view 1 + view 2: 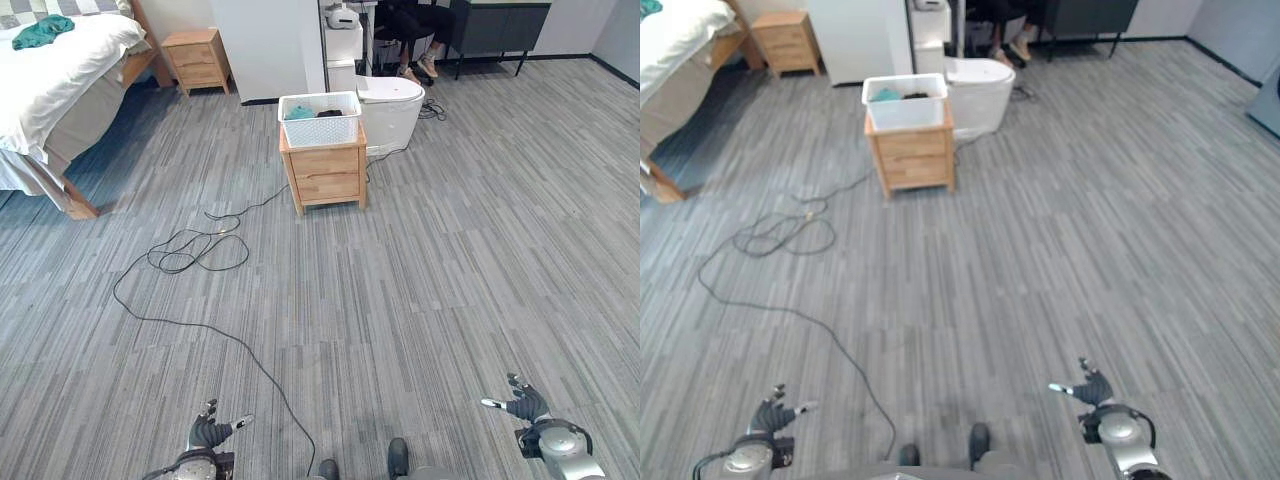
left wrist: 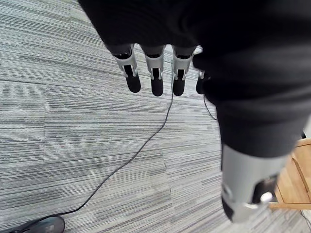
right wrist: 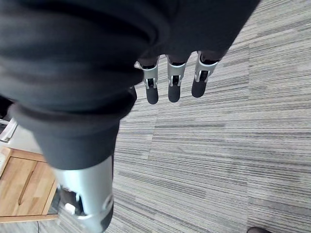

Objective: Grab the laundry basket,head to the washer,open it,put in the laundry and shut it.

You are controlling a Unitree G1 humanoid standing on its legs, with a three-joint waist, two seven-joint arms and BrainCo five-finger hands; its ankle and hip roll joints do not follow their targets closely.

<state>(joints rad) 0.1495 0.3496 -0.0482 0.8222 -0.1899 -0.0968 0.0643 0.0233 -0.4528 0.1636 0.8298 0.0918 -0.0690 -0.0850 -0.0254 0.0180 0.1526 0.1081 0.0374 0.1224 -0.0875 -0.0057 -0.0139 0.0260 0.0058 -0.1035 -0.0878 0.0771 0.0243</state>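
A white laundry basket [image 1: 320, 120] with teal and dark clothes in it stands on a small wooden nightstand [image 1: 325, 176] in the middle of the room, far ahead of me. A white toilet sits right behind the nightstand. My left hand [image 1: 208, 432] hangs low at the lower left with straight fingers [image 2: 155, 73] and holds nothing. My right hand [image 1: 525, 404] hangs low at the lower right, its fingers [image 3: 175, 77] straight and empty too. Both hands are far from the basket.
A bed [image 1: 60, 70] with white sheets and a teal cloth [image 1: 42, 32] stands at the far left, a second nightstand [image 1: 197, 58] beside it. A person's legs [image 1: 415, 50] show by a dark cabinet [image 1: 495, 28] at the back. Grey carpet lies between me and the basket.
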